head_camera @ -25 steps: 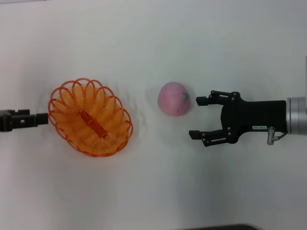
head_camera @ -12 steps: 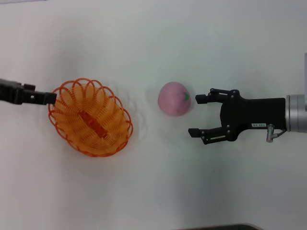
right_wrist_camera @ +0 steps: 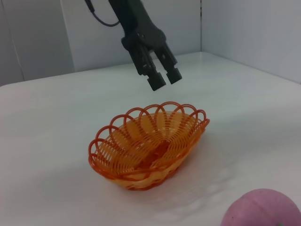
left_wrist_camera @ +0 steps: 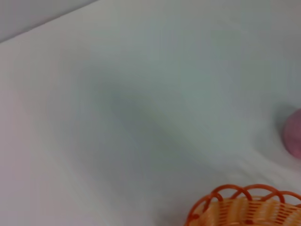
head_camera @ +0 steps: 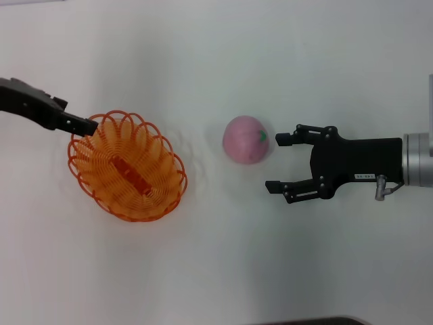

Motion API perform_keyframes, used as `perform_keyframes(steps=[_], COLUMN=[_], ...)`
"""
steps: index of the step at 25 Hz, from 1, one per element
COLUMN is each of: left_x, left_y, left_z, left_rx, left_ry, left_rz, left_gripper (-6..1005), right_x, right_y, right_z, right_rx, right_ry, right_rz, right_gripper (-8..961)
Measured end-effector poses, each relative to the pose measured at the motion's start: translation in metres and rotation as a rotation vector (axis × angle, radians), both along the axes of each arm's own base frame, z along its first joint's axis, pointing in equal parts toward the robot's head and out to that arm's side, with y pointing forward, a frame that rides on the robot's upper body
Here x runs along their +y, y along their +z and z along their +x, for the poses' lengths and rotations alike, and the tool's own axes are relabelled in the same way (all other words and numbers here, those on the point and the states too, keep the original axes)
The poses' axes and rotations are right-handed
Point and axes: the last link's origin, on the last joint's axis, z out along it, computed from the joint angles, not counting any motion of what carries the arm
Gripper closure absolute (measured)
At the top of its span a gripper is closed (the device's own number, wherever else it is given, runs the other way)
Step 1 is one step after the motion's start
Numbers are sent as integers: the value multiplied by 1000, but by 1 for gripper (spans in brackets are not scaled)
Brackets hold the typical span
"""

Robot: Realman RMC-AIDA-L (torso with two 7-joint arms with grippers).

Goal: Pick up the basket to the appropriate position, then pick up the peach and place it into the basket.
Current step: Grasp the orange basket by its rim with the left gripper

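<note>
The orange openwork basket rests on the white table, left of centre; it also shows in the right wrist view and its rim shows in the left wrist view. My left gripper hangs tilted down just above the basket's far-left rim. In the right wrist view the left gripper is fully open and holds nothing. The pink peach lies to the right of the basket, also seen in the wrist views. My right gripper is open beside the peach, apart from it.
The white table carries only the basket and the peach. A pale wall rises behind the table.
My left gripper has moved from beside the basket's left edge toward the far side and now points down over the rim. The right gripper, peach and basket have stayed put.
</note>
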Motion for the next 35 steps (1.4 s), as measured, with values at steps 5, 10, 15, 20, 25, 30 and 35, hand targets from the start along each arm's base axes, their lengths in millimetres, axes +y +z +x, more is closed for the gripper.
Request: perform_keyframes(steps=[5,10,15,20,25,30,35], left_x=[8,12,13,13,17,18,20], left_y=[-10,-20,-26,-34,-41,-47,-51], left_z=[10,17,19,20,18,14,9], left_rx=[76,155,217,235,246,253,274], left_ry=[-44,-76,-88,-102,-111,-108,-106], left_rz=[-17,-31,-58,-85,-73,-82,-79], left_gripper=[190,192,193,270,274,274,274], right_x=[0,0,1,1,3,4,6], right_y=[0,0,0,1,0,0,1], right_z=[0,0,-1,-1,-2,-4,-5], right_rx=[0,0,0,-1,-1,-1,-1], right_ry=[0,1,2,4,9,14,17], right_rz=[0,0,1,1,0,0,2], right_gripper=[7,7,8,8,9,9,10])
